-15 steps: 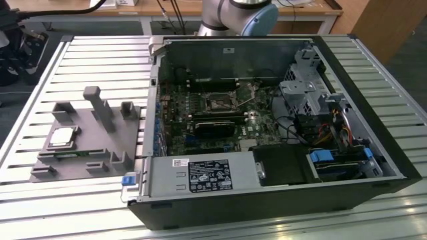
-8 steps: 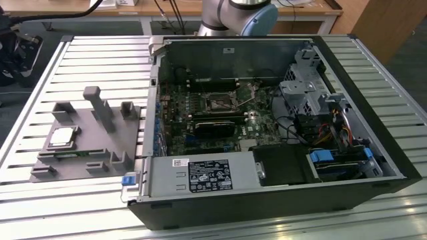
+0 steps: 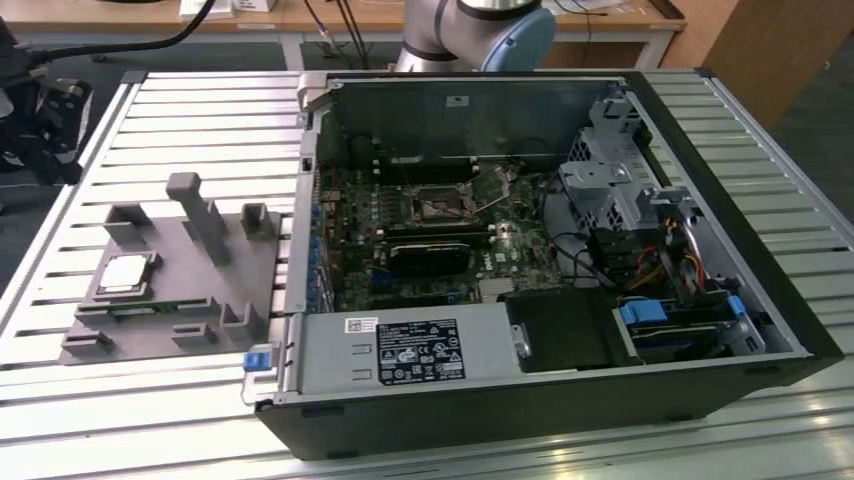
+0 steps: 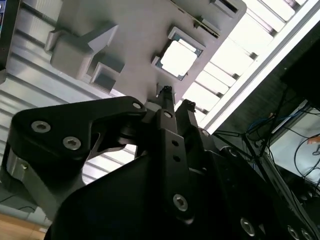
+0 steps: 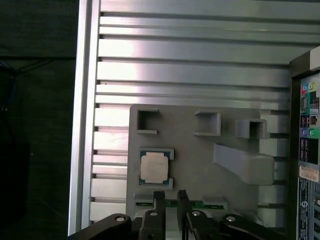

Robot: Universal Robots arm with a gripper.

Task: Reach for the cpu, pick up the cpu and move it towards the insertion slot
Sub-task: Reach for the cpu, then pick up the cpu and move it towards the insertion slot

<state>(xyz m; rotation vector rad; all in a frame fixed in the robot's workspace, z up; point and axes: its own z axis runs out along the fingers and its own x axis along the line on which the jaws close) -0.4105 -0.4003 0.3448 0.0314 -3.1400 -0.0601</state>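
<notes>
Right now your gripper [image 5: 170,199] hangs over the grey fixture [image 5: 195,165], its fingers [image 5: 159,202] released with a narrow gap between them and grasping nothing. In both wrist views the cpu [image 5: 154,167] lies flat in its seat on that fixture, near the fingertips but apart from them. On the table [image 3: 174,120], the fixture sits to the exterior view's left of the open computer case [image 3: 454,110]. Well apart, the insertion slot [image 3: 438,205] sits on the green board inside the case.

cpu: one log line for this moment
gripper open, empty | near cpu, not touching | cpu in grey fixture
</notes>
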